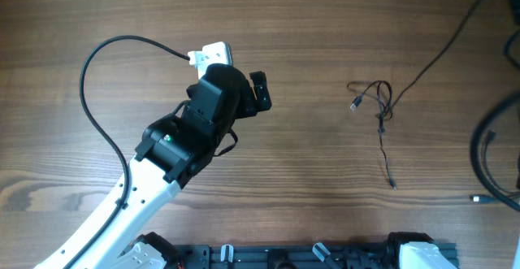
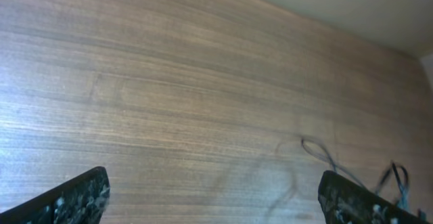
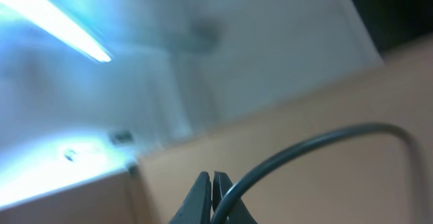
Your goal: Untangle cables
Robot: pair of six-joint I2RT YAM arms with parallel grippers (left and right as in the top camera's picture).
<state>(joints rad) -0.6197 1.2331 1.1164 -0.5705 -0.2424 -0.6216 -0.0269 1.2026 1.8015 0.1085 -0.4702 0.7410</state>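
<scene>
On the right part of the wooden counter (image 1: 325, 25), the cables (image 1: 379, 105) lay in a small loose knot. One thin cord went down from the knot toward the near edge, and another ran away to the far right corner. One small plug end pointed left from the knot.

My left tool (image 1: 262, 92) hung over the middle-left part of the counter, well apart from the cables and touching nothing. Its jaws stood wide open. In the left wrist view I saw one finger (image 2: 71, 200) in the lower left corner and the other in the lower right corner, with only bare wood between them. Near the right finger, a few loops of the cables showed on the wood.

My right tool (image 3: 212, 195) was closed, its two tips pressed together. Its camera looked upward at a pale wall and a bright lamp strip (image 3: 54, 17). A grey wire (image 3: 318, 146) curved just beside the tips; I could not tell if it touched them. At the right border of the counter lay thicker black wires (image 1: 487, 143).
</scene>
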